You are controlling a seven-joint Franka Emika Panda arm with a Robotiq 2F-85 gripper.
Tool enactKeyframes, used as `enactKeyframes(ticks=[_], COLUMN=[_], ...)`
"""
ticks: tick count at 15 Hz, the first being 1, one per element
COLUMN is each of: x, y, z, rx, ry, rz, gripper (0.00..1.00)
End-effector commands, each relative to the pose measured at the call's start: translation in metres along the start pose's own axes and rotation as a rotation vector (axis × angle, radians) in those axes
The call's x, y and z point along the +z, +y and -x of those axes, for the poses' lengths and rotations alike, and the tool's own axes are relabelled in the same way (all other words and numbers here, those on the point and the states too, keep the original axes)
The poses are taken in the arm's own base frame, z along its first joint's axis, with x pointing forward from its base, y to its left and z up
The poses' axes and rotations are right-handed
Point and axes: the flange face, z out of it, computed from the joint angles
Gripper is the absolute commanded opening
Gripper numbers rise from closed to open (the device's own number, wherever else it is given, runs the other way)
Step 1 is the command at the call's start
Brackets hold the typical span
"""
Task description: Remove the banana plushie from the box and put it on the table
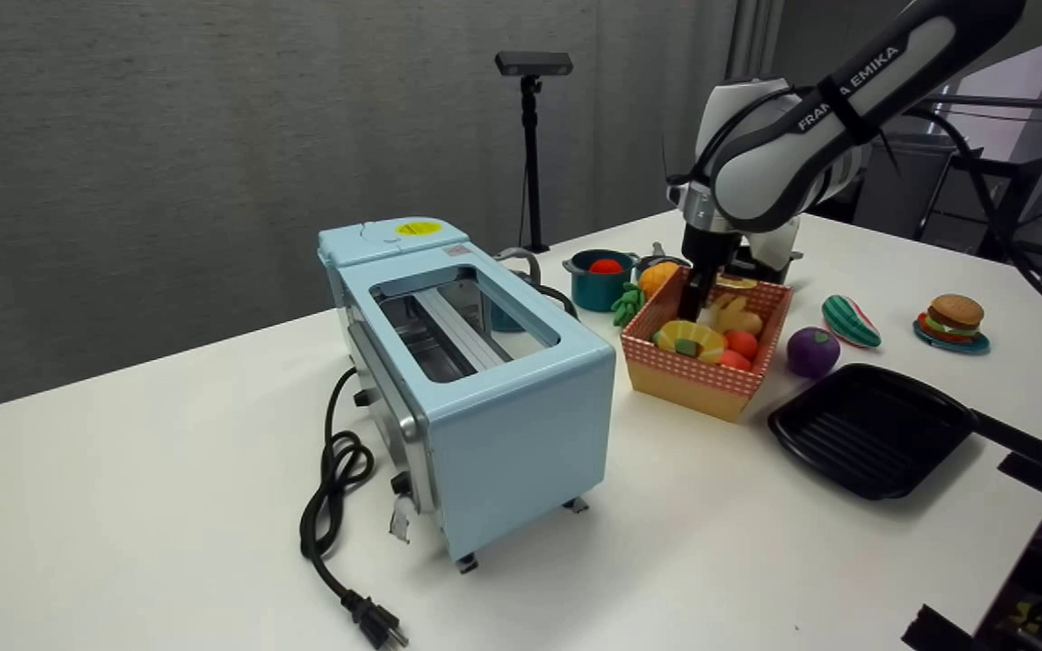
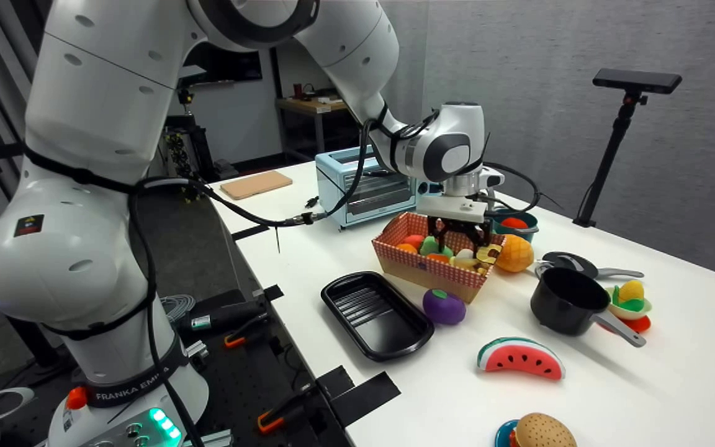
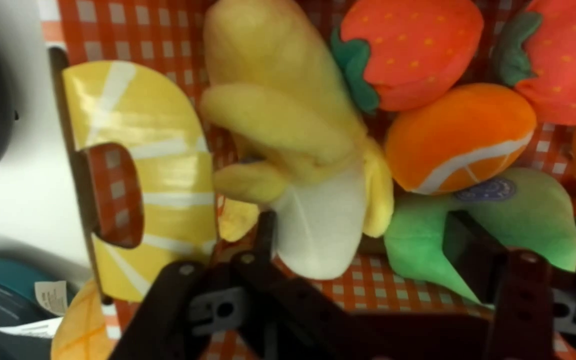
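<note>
The banana plushie [image 3: 313,165], yellow with a peeled white end, lies among other soft toys in the red-checked box [image 3: 133,30]. It also shows in both exterior views [image 1: 734,316] [image 2: 464,263], inside the box [image 1: 679,384] [image 2: 410,273]. My gripper [image 3: 363,227] is open and points down into the box, as both exterior views show [image 1: 697,294] [image 2: 458,239]. In the wrist view one finger is beside the banana's white end; whether it touches is unclear. The other finger is over a green toy [image 3: 423,240]. The white table [image 1: 213,506] surrounds the box.
Strawberry toys [image 3: 413,50] and an orange toy [image 3: 460,137] lie beside the banana. A light blue toaster [image 1: 521,452], black pan [image 1: 874,429], purple toy [image 2: 444,307], watermelon toy [image 2: 522,359], burger toy [image 2: 544,431] and dark pot [image 2: 568,301] stand around the box.
</note>
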Motion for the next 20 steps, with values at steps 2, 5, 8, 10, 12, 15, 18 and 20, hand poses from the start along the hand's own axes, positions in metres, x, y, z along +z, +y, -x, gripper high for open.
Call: enactKeyframes(ticks=[2,5,8,10,12,15,18,20], x=[0.006,0.001,0.002,0.002,0.002,0.0,-0.003,-0.004], y=[0.014,0.01,0.012,0.012,0.012,0.01,0.007,0.006], z=[-0.001,0.003,0.003,0.002,0.002,0.002,0.0,-0.001], rx=[0.048,0.025,0.03,0.031,0.026,0.021,0.016,0.02], ry=[-0.007,-0.002,-0.002,-0.002,0.002,0.01,0.017,0.02], rz=[-0.009,0.001,0.001,0.001,0.002,0.005,-0.001,-0.01], gripper=[0.99,0.99,0.99,1.0,0.75,0.58,0.33,0.19])
